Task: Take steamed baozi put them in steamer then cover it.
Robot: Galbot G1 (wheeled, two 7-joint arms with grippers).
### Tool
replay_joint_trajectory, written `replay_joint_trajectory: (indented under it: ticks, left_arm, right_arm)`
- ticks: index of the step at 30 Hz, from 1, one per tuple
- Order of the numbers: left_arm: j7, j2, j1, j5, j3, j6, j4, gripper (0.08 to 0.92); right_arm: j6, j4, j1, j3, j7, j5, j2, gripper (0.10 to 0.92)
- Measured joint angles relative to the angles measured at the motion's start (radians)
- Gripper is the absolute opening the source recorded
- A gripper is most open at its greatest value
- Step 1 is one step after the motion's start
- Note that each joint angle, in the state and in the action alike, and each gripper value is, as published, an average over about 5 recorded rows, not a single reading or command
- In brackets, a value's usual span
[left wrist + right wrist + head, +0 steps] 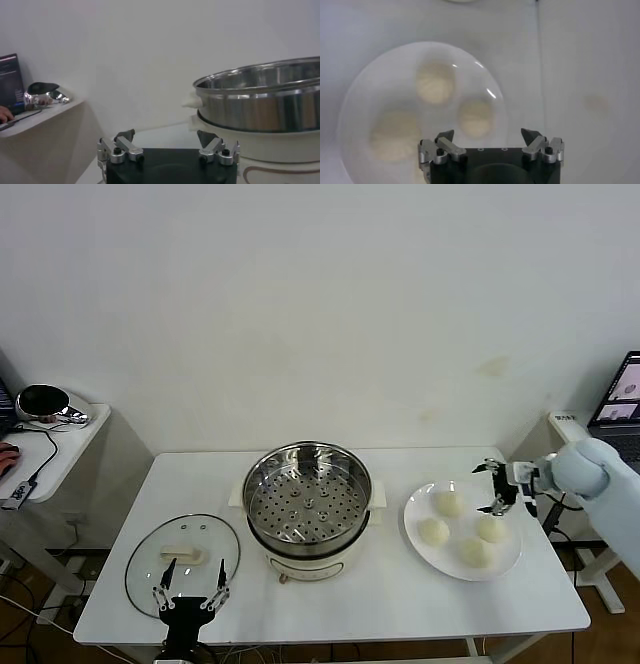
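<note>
Four creamy-white baozi lie on a flat white plate (pixel 420 542) at the right: one at the back (pixel 447 503), one at the left (pixel 433 531), one at the right (pixel 491 528), one at the front (pixel 474 552). The steel steamer (pixel 307 504) stands mid-table on its cream base, its perforated tray empty and uncovered. The glass cover (pixel 183 563) lies flat at the front left. My right gripper (pixel 496 489) is open above the plate's back right edge; in the right wrist view (pixel 488 136) three baozi show below it. My left gripper (pixel 191 584) is open over the cover's near edge.
A side table (pixel 50 449) with a shiny object stands at the far left. A laptop (pixel 620 399) sits on another table at the far right. The steamer's wall (pixel 260 102) rises close beside my left gripper (pixel 167 137).
</note>
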Motion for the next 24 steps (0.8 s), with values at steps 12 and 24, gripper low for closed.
replay_joint_trajectory:
  ticks: [12, 24]
  left_arm:
    - [0.001, -0.002, 0.006, 0.000, -0.013, 0.001, -0.011, 0.823]
    - [0.002, 0.000, -0.003, -0.004, -0.020, 0.002, -0.002, 0.823]
  right_arm:
    - [0.038, -0.187, 0.078, -0.112, -0.026, -0.074, 0.134, 0.823]
    - [0.078, -0.364, 0.098, -0.108, -0.032, -0.167, 0.261, 0.823]
